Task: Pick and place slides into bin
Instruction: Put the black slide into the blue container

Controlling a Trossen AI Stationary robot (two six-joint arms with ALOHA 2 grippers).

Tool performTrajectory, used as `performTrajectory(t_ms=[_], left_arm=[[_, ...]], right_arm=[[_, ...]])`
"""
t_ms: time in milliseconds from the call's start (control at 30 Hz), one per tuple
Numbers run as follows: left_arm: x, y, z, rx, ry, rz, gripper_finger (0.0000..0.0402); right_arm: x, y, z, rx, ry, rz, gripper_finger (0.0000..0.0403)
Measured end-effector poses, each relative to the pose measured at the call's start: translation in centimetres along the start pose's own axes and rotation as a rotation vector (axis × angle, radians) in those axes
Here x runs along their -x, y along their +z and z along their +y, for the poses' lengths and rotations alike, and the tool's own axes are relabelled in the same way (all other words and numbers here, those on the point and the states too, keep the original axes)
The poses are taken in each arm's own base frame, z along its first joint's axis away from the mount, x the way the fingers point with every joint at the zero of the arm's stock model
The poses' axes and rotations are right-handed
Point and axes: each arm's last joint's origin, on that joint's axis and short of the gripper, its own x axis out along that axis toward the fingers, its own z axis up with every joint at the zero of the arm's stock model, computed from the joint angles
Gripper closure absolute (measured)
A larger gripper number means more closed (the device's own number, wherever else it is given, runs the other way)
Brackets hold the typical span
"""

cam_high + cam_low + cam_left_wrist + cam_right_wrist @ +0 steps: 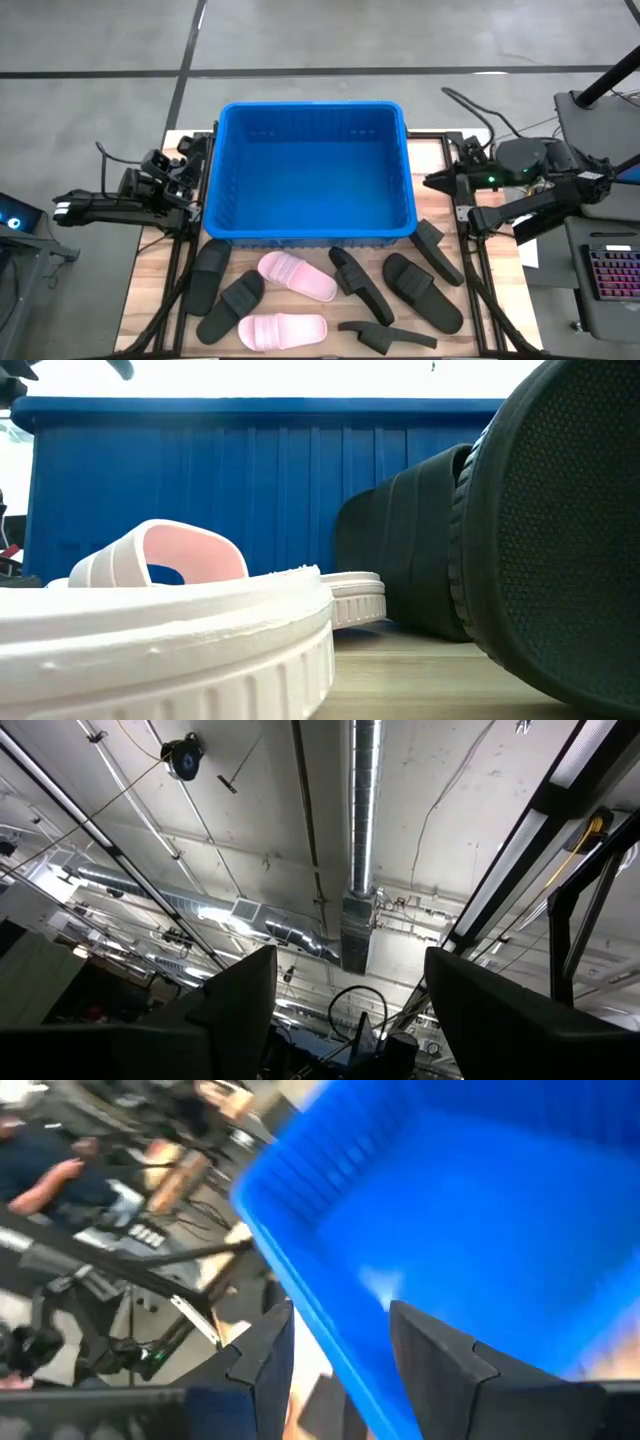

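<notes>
The blue bin (pixel 312 170) stands at the table's far middle, and nothing shows inside it. Two pale pink slides (pixel 297 276) (pixel 282 331) and several black slides (pixel 213 275) (pixel 422 290) lie on their soles or sides on the wooden table in front of the bin. My left gripper (pixel 172 165) is at the bin's left side, pointing up at the ceiling, open and empty (pixel 350 990). My right gripper (pixel 434 182) is just outside the bin's right rim, pointing toward the bin, open and empty (pixel 340 1340).
In the low view a pink slide's sole (pixel 170 650) and a black slide (pixel 560 530) fill the foreground before the bin's near wall (pixel 250 470). A keyboard (pixel 612 275) and cables lie off the table's right. A person's arm (pixel 50 1180) shows beyond the table.
</notes>
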Motion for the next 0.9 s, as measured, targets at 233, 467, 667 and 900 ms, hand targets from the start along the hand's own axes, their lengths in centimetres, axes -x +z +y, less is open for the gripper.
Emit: performTrajectory(t_ms=[233,467,667,900], left_arm=[[-0.1,-0.2,0.0,-0.003,0.002,0.011,0.0162],[-0.1,-0.3,0.0,-0.005,0.003,0.016,0.0162],[-0.1,-0.4,0.0,-0.005,0.003,0.018,0.0162],[-0.1,-0.5,0.1,-0.006,0.004,0.021,0.0162]], right_arm=[[-0.1,-1.9,-2.4,-0.267,-0.27,0.174,0.025],[0.2,-3.4,-4.4,-0.441,-0.575,0.265,0.0255],[-1.4,-4.7,-5.2,-0.453,-0.646,0.333,0.0255],[-3.3,-7.0,-6.7,-0.477,-0.735,0.518,0.0255]])
